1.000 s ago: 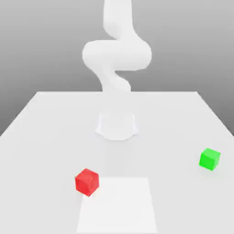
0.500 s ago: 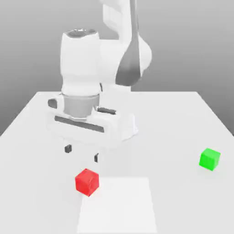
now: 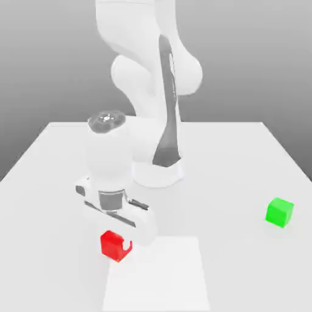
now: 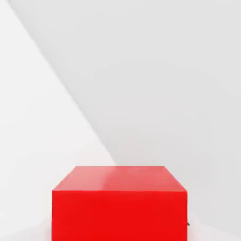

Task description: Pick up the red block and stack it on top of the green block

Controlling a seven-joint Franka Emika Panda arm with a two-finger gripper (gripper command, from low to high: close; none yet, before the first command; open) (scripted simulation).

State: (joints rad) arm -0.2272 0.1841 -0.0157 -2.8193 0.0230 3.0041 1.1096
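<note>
The small bright red cube with a matte surface (image 3: pixel 114 245) sits on the flat white table (image 3: pixel 244 158), near the front edge, toward the exterior view's left. The white two-finger gripper (image 3: pixel 117 242) is down on it, and its fingers are pressed against the two opposite sides of the cube, so it is pinching the red block. One white finger (image 3: pixel 127 245) shows at the cube's side in the exterior view. In the hand view the cube fills the near part of the picture, with its top face and one side face plain and even.

The small bright green matte cube (image 3: pixel 280 212) stands well apart, toward the exterior view's right, with nothing on top of it.

I judge the red block to be light and stiff. It should not bend or crush under the grip. Its flat parallel sides are the right place to hold, near the middle of their height. The matte skin probably gives fair friction, so slipping seems unlikely if the cube stays square between the pads.

There are no containers on the table; a paler square patch (image 3: pixel 157 274) is marked on its surface.
</note>
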